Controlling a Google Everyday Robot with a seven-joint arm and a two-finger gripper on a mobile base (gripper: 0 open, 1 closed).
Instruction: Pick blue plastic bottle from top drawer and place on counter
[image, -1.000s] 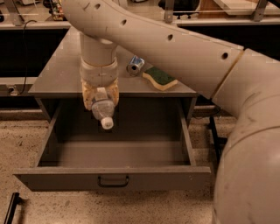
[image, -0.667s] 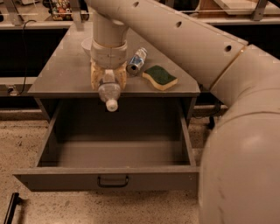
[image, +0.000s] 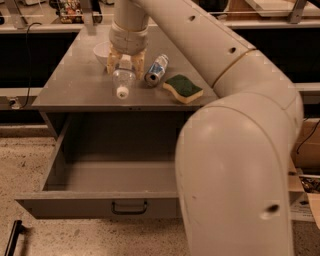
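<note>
Pincer (image: 126, 64) clamped on blue plastic bottle (image: 122, 81) over counter (image: 75, 85); cap protrudes below.

Matt grey metal, smooth cream arm (image: 235, 165).
The counter (image: 75, 85) and drawer (image: 60, 207) are dull metal; the gripper (image: 126, 62), over the counter's near side, clasps a clear plastic bottle (image: 122, 80); can (image: 156, 69) glossy, sponge (image: 183, 87) rough.

A single camera sits high on the robot's own side and looks forward and down past the arm (image: 235, 165), whose elbow fills the near right foreground. The open top drawer (image: 100, 175) lies at lower centre, with the desk (image: 75, 85) beyond it. The end effector (image: 126, 64) hangs over the desk's front part, farthest from the lens, clasping the blue plastic bottle (image: 123, 80).
</note>
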